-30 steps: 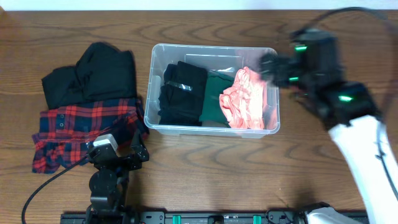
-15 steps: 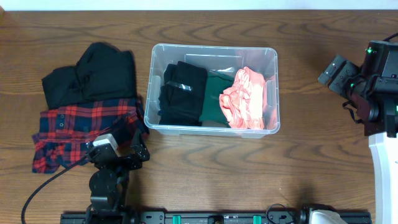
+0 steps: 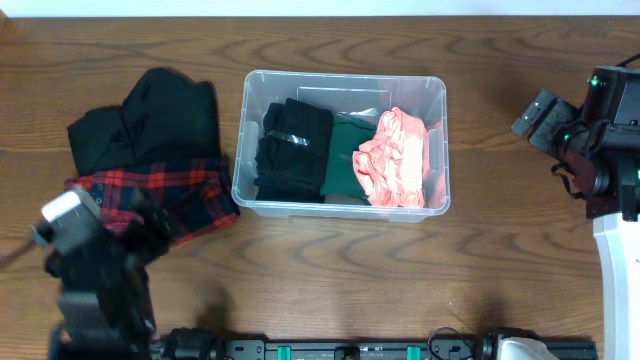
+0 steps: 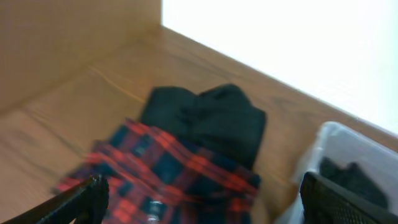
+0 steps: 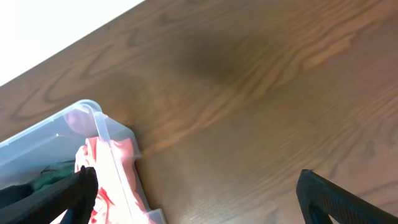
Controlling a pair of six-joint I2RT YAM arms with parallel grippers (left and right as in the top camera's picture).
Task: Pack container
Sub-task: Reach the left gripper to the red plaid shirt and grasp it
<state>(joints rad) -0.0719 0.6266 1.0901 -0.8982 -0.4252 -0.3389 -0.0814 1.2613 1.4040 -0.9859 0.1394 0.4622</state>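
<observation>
A clear plastic container [image 3: 340, 76] sits at the centre of the table [image 3: 330, 290]; likely light, rigid and slick-walled, it looks best taken by its rim. Colourless, rectangular and round-cornered, it holds a black garment [image 3: 293, 150], a green garment [image 3: 343, 155] and a salmon garment [image 3: 395, 160]. The left fingers [image 4: 90, 196] and right fingers [image 5: 78, 190] are spread apart, empty

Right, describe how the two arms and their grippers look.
The right arm has a black, boxy wrist section with small green lights, a white lower link and a black cable. The left arm is blurred: black, with a pale grey block. The left gripper and right gripper have dark matte fingers; no markings are readable.
</observation>
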